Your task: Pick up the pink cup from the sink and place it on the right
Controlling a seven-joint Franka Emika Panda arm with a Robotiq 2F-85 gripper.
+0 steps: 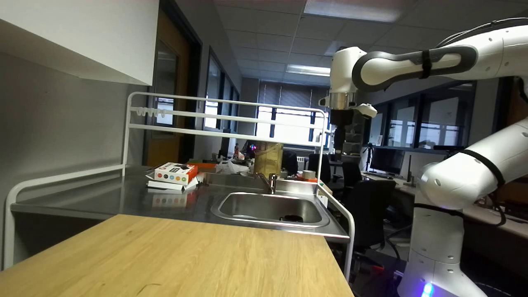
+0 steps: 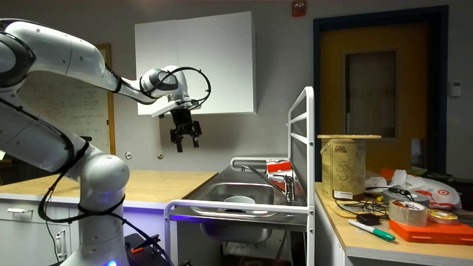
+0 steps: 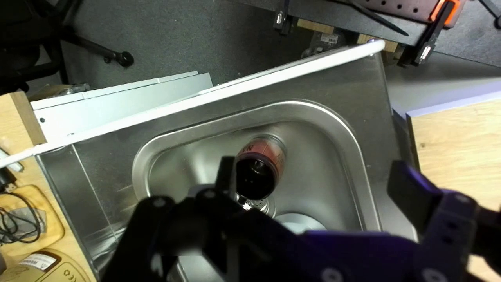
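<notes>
Black two-fingered gripper (image 2: 187, 145) hung well higher than the round-cornered stainless-steel sink (image 3: 325, 160), empty, jaws parted, presumably leaving room to straddle the pinkish-red cylindrical cup (image 3: 267, 150) inside.

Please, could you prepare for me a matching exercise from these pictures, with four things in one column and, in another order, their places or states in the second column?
1. reddish-pink cup with a dark inside
2. black two-fingered pincer
3. white marker with a green cap
4. white boxy cabinet

A. lying on the pale wooden tabletop
B. high on the grey wall
C. inside the rounded steel sink
D. open, in the air

Pairs: 1-C, 2-D, 3-A, 4-B.
</notes>
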